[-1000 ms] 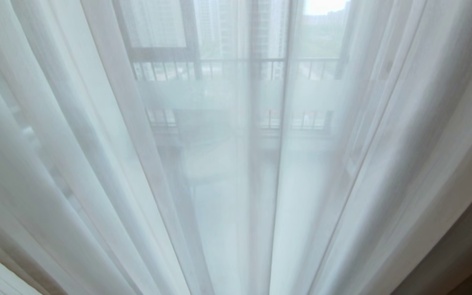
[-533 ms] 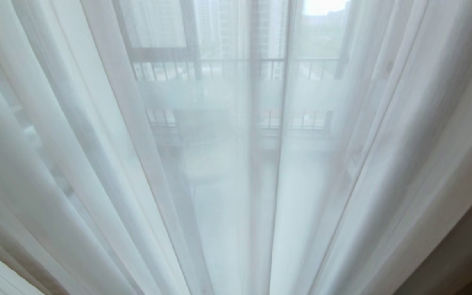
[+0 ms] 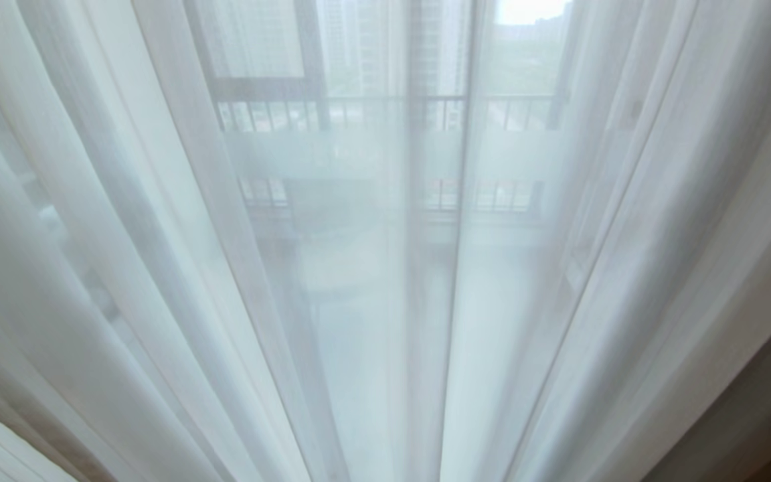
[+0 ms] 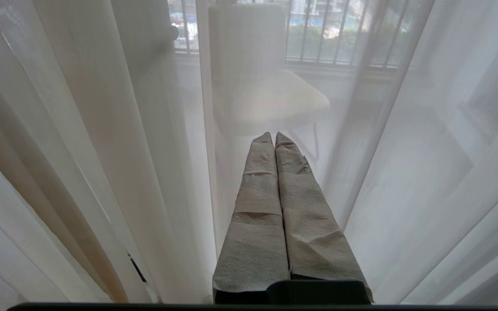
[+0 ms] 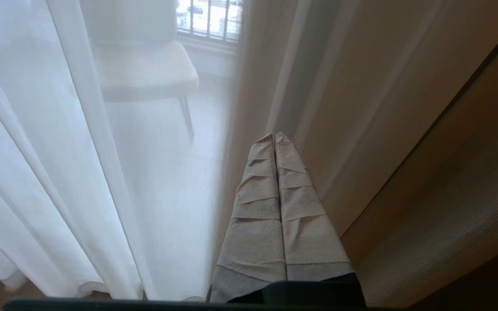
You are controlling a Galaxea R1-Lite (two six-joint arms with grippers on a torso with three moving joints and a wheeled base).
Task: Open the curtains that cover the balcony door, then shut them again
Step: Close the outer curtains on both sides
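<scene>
The curtains hang drawn across the whole head view as thin white sheers [image 3: 158, 268] in vertical folds, with a beige-grey drape [image 3: 747, 415] at the lower right. Through the sheers the balcony door shows dimly by its dark frame [image 3: 419, 67] and frosted band [image 3: 332, 154]. Neither gripper appears in the head view. My left gripper [image 4: 274, 134] is shut and empty, its tape-wrapped fingers [image 4: 257, 216] pointing at the sheers [image 4: 102, 129] just in front. My right gripper [image 5: 274, 134] is shut and empty too, in front of the drape [image 5: 361, 108] where it meets the sheers [image 5: 59, 151].
A pale chair [image 4: 270, 99] stands on the balcony behind the sheers, also showing in the right wrist view [image 5: 145, 69]. A black railing [image 3: 385, 110] runs beyond it. A brown drape hangs close on my right gripper's outer side.
The curtain folds at the lower corners of the head view have shifted slightly. Nothing else differs.
</scene>
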